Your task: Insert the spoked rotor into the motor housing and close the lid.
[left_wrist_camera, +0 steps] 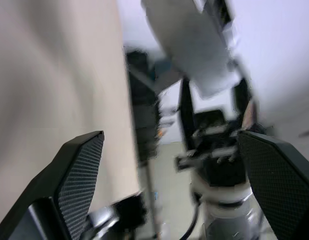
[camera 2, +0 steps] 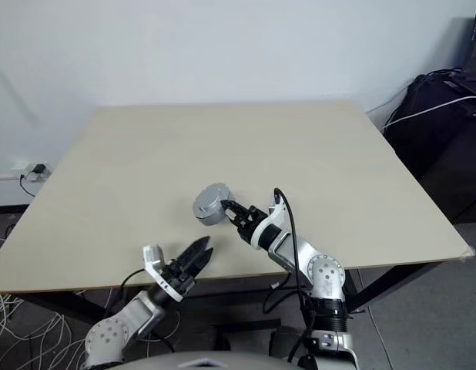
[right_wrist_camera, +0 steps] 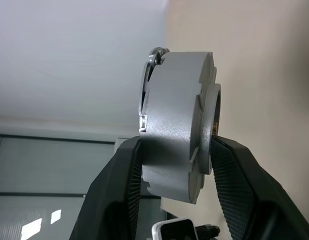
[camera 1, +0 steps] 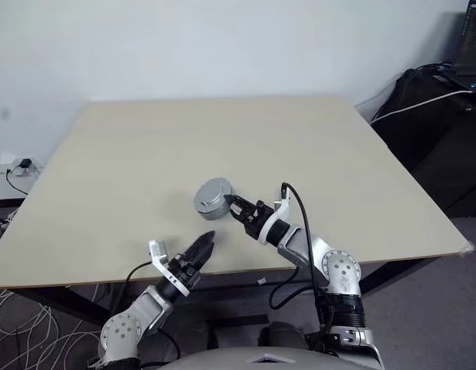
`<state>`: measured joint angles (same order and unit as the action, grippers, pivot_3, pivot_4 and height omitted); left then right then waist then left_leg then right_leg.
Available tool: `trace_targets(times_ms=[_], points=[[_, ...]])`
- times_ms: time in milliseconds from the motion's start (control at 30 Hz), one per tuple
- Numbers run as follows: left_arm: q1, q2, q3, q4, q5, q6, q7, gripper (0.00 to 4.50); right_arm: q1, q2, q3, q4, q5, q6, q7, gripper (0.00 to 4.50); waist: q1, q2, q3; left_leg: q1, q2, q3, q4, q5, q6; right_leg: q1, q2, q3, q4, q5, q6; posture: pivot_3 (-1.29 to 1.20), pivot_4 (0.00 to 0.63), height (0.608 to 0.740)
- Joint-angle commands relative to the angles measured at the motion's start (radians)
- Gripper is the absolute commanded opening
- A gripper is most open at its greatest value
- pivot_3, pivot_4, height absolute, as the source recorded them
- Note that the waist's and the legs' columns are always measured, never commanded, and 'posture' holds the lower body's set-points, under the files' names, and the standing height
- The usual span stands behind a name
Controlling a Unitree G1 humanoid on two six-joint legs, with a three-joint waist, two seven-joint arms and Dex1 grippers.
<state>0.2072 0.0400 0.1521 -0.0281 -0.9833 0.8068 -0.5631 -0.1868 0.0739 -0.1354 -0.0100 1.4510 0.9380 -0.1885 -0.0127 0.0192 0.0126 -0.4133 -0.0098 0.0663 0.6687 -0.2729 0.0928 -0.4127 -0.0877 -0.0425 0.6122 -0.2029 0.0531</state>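
My right gripper (camera 1: 232, 204) is shut on a thick round silver-grey body, the motor housing (camera 1: 212, 196) with the lid (right_wrist_camera: 150, 95) sitting on one face, and holds it well above the table (camera 1: 222, 131). In the right wrist view the two fingers (right_wrist_camera: 119, 190) clamp its flat faces edge-on (right_wrist_camera: 174, 125). The spoked rotor is hidden. My left gripper (camera 1: 201, 250) is open and holds nothing. It hangs near the table's front edge, below and to the left of the housing. Its fingers (left_wrist_camera: 79, 170) stand wide apart in the left wrist view.
The beige table stretches far behind the arms. Black bags and equipment with a white cable (camera 1: 438, 100) stand off its right side. A wall socket with cables (camera 1: 18, 166) sits low at the left. The front table edge (camera 1: 246, 274) runs under both arms.
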Motion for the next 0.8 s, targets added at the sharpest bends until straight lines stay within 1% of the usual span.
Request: trace_targets(times_ms=[33,133,233,267,367,500,700,767,800], points=[[-0.048,0.042,-0.139,-0.005,0.246,-0.179,-0.017,4.48,-0.03,0.019,-0.013,-0.026,0.02,-0.019,0.042,2.09,0.0,0.0,0.0,0.0,0.0,0.001,0.0,0.0,0.0,0.0,0.0,0.0,0.0,0.0,0.0,0.0,0.0,0.74],[-0.078,0.086,-0.249,0.038,0.449,-0.362,-0.041,4.48,-0.031,0.014,-0.022,-0.021,0.012,-0.02,0.05,2.09,0.001,0.001,-0.001,0.001,0.0,0.002,0.0,0.0,0.0,0.0,-0.001,0.001,0.0,0.001,-0.001,0.0,0.0,0.74],[-0.095,0.089,-0.283,0.047,0.478,-0.425,-0.103,4.48,-0.027,0.007,-0.03,-0.011,-0.004,-0.02,0.063,2.09,0.001,0.002,-0.001,0.0,0.0,0.004,-0.001,0.0,-0.001,-0.002,-0.002,0.003,0.0,0.001,-0.001,0.0,0.0,0.74],[-0.097,0.088,-0.282,0.043,0.466,-0.427,-0.128,4.48,-0.024,0.005,-0.031,-0.006,-0.011,-0.02,0.066,2.09,0.0,0.002,-0.001,0.0,0.001,0.004,-0.001,0.0,-0.001,-0.002,-0.005,0.003,0.0,0.001,-0.001,0.0,0.0,0.74],[-0.098,0.094,-0.281,0.019,0.432,-0.426,-0.199,4.48,-0.017,0.006,-0.035,0.018,-0.037,-0.018,0.073,2.09,-0.001,0.002,-0.001,0.0,0.001,0.004,-0.002,0.0,-0.001,-0.003,-0.006,0.003,0.0,0.001,-0.001,0.0,0.0,0.74],[-0.088,0.147,-0.312,-0.069,0.408,-0.408,-0.316,4.48,-0.015,0.009,-0.037,0.056,-0.078,-0.014,0.094,2.09,-0.003,0.002,-0.001,0.0,0.002,0.004,-0.003,0.0,-0.001,-0.004,-0.005,0.003,0.0,0.001,-0.001,0.0,0.0,0.74],[-0.06,0.203,-0.308,-0.172,0.325,-0.355,-0.403,4.48,-0.039,0.018,-0.042,0.125,-0.14,-0.02,0.134,2.09,-0.009,0.002,-0.001,0.0,0.001,0.004,-0.002,0.0,-0.001,-0.003,-0.005,0.003,0.0,0.001,-0.001,0.0,0.0,0.74],[-0.053,0.211,-0.289,-0.188,0.281,-0.326,-0.411,4.48,-0.047,0.023,-0.043,0.145,-0.158,-0.018,0.144,2.09,-0.01,0.002,-0.001,0.001,0.001,0.004,-0.002,0.0,-0.001,-0.002,-0.004,0.003,0.0,0.001,-0.001,0.0,0.0,0.74],[-0.051,0.206,-0.277,-0.185,0.282,-0.336,-0.394,4.48,-0.049,0.025,-0.042,0.151,-0.166,-0.014,0.148,2.09,-0.01,0.003,-0.001,0.001,0.001,0.004,-0.002,0.001,0.001,-0.002,-0.002,0.003,0.0,0.001,-0.001,0.0,0.0,0.74]])
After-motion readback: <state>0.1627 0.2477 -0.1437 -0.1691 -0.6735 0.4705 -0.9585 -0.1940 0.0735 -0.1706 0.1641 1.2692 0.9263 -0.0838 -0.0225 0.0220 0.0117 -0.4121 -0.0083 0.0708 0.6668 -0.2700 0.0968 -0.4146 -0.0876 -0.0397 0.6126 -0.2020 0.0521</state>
